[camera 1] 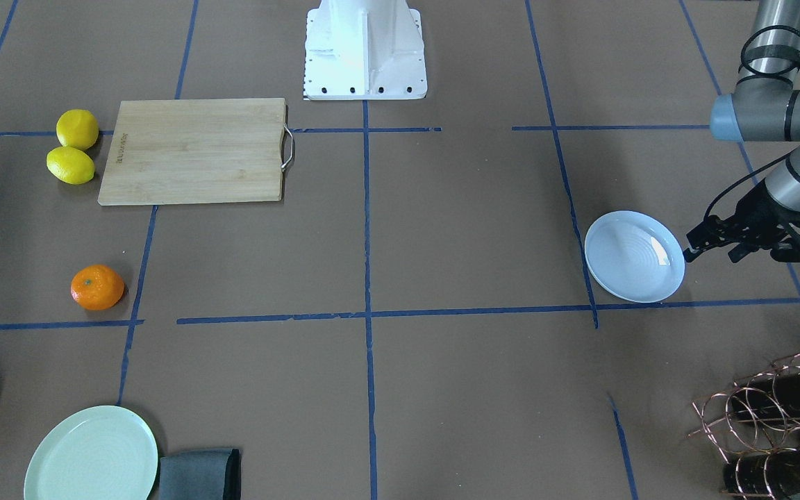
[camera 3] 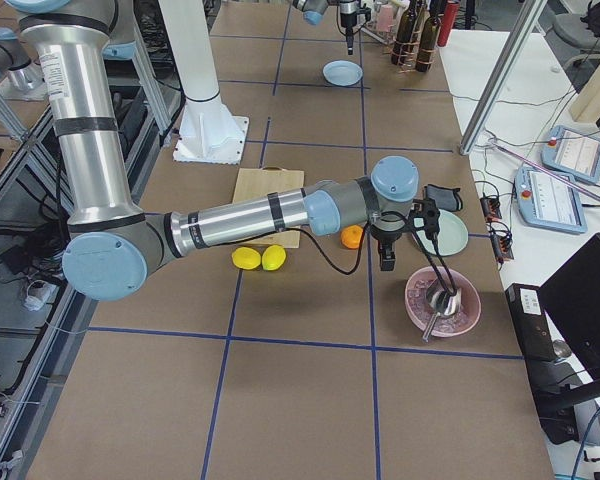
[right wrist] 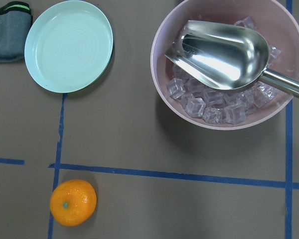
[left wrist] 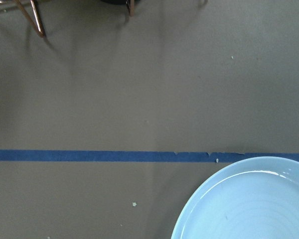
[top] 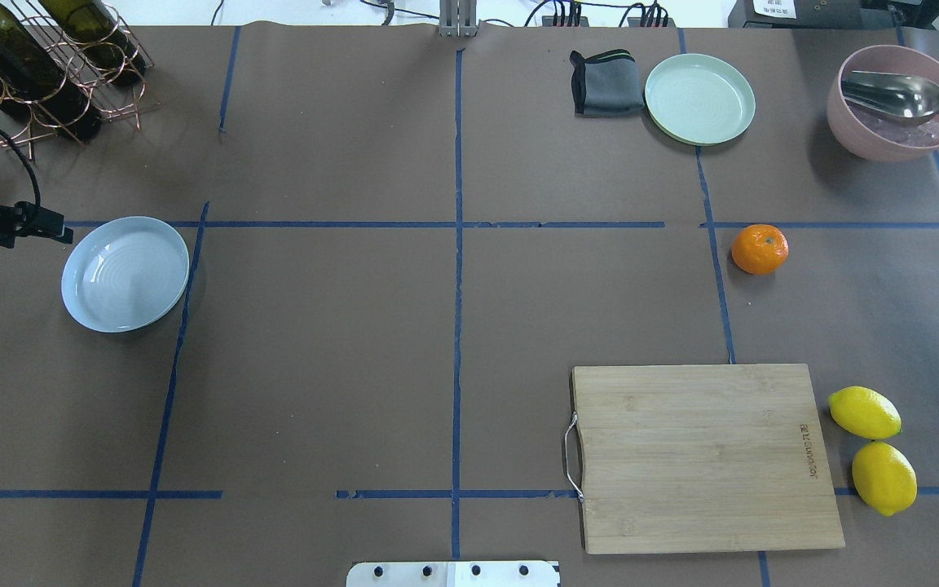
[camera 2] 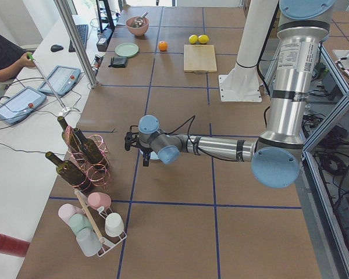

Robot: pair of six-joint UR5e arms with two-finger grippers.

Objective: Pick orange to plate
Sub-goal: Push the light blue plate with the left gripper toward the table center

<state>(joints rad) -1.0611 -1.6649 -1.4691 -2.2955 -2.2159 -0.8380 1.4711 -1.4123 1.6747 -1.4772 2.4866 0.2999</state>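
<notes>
The orange (top: 760, 249), a small round bright-orange citrus fruit with a green stem dot, lies on the brown paper-covered table (top: 453, 326) in the right half, at middle depth, just right of a blue tape line. It is not yet lifted: nothing touches it.

Status:
- The target, a round pale bluish-white plate (top: 125, 273) with concentric rings, sits in the left half at much the same depth, well apart from the orange. It holds nothing.
- The right gripper (camera 3: 385, 258) hangs above the table near the orange, on the pink bowl's side. It is open.
- The left gripper (top: 62, 235) sits just beside the plate's left rim. It is open too.
- Judged remaining: approach, grasp, carry across the table, release. Essentially the whole task.

Surroundings, near to far:
- Near right: a rectangular bamboo cutting board (top: 702, 456) with a metal handle, and two yellow lemons (top: 865, 412) just beside its right edge.
- Far right: a pale mint-green plate (top: 699, 98), a folded grey cloth (top: 606, 83) touching it, and a pink bowl (top: 869, 147) of ice cubes (right wrist: 209, 107) with a steel scoop (top: 893, 94).
- Far left: a copper wire rack (top: 54, 73) holding wine bottles, near the left arm.

None of these stands between the orange and the plate. The likely risk is confusing the mint-green plate, which lies nearer the orange, with the target.
</notes>
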